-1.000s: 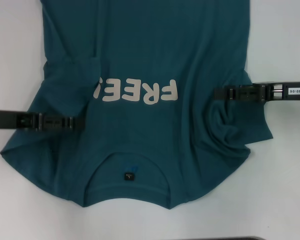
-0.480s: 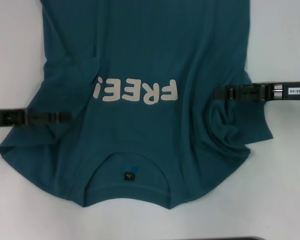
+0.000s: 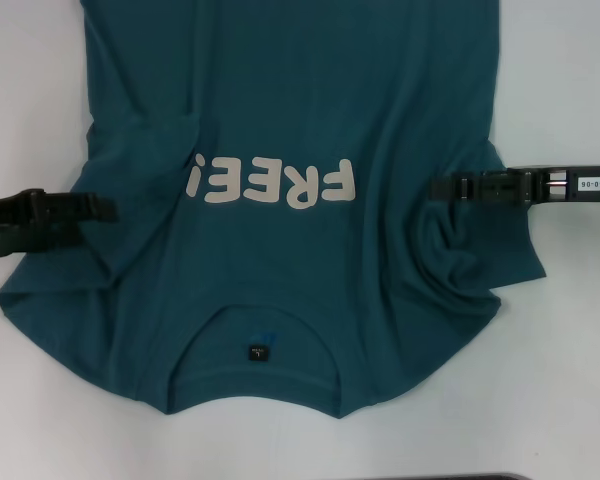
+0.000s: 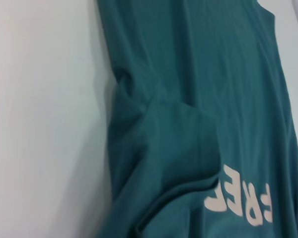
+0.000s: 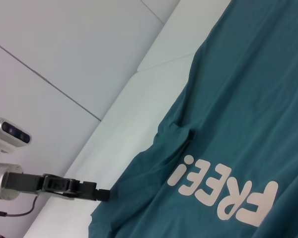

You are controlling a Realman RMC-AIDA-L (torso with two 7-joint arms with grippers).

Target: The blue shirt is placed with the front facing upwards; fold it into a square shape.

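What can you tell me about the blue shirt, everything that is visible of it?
The blue shirt is a dark teal, soft-looking T-shirt lying front up on the white table, neckline nearest the robot. Cream FREE! lettering crosses the chest and a small black tag sits inside the round collar. Both sleeves are bunched and wrinkled. The right gripper sits at its right sleeve; the left gripper is at the left sleeve's edge.

White counter (image 3: 40, 420), plain & matte, w/ bare areas at both sides and along the near edge in the head view. Dark strip (image 3: 490, 476) at the very bottom edge of that view, too little showing to tell what it is. Right wrist view: pale grey wall (image 5: 64, 54) behind the counter w/ thin seam lines btwn panels; counter's far edge meets it.
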